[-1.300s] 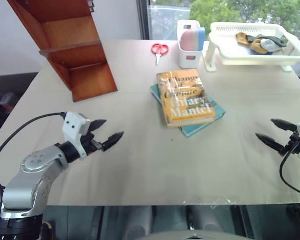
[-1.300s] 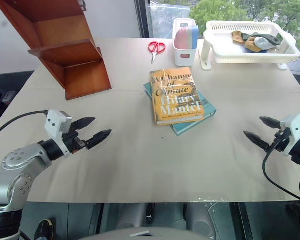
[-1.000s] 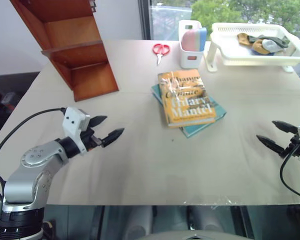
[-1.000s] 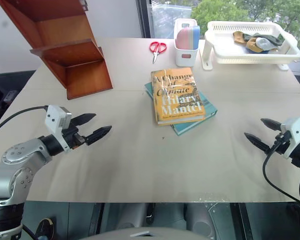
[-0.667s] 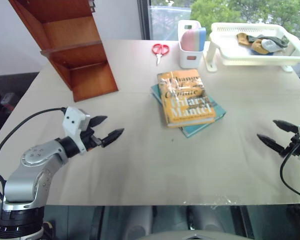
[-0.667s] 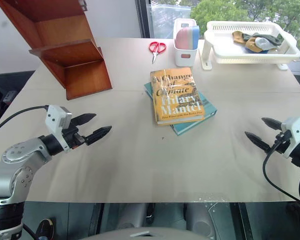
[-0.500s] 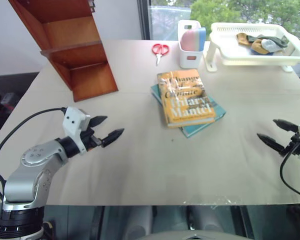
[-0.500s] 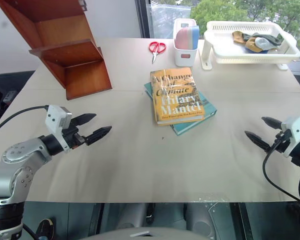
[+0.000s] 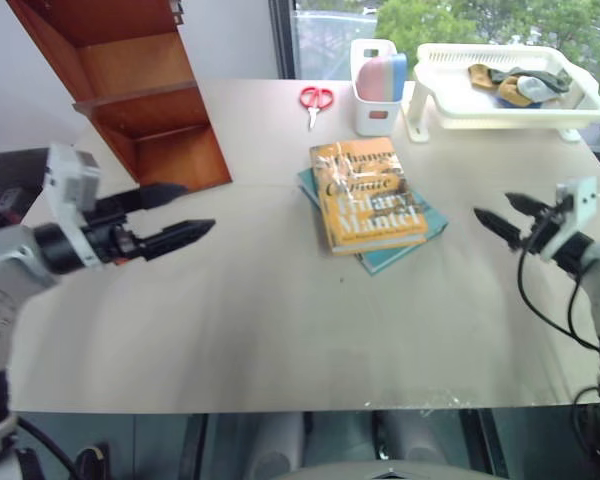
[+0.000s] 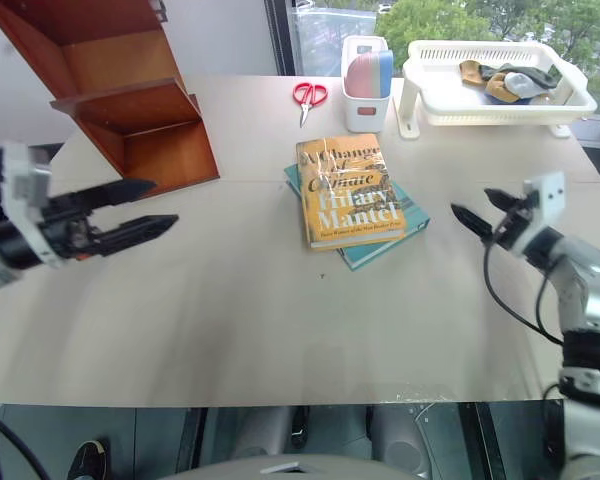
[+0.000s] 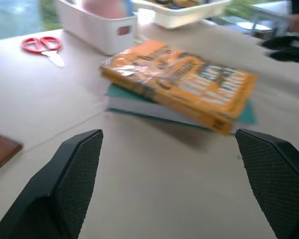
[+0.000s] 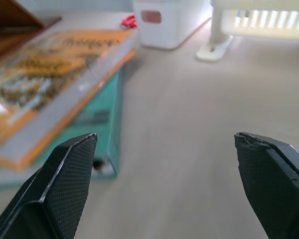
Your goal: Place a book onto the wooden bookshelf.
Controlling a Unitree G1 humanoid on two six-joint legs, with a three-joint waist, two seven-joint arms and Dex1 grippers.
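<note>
- Book [image 9: 366,194] flat mid-table atop teal book [image 9: 412,238], untouched; shelf [image 9: 140,100] far left.
- Left gripper [image 9: 176,215] lifted since a moment ago, fingers spread, empty, well left of book.
- Right gripper [image 10: 475,214] swung in toward book's right edge, fingers apart, empty.
- Approach begun; grasp probably next.

A thin teal book [image 9: 405,243] lay flat on the beige worktop [image 9: 280,320]. Red-handled scissors [image 9: 315,101] rested farther back, beside a white caddy [image 9: 372,105] that held pink and blue items. Just next to the caddy stood a white slotted basket [image 9: 500,108] with crumpled cloths inside. A window behind showed green trees [image 9: 460,20].
</note>
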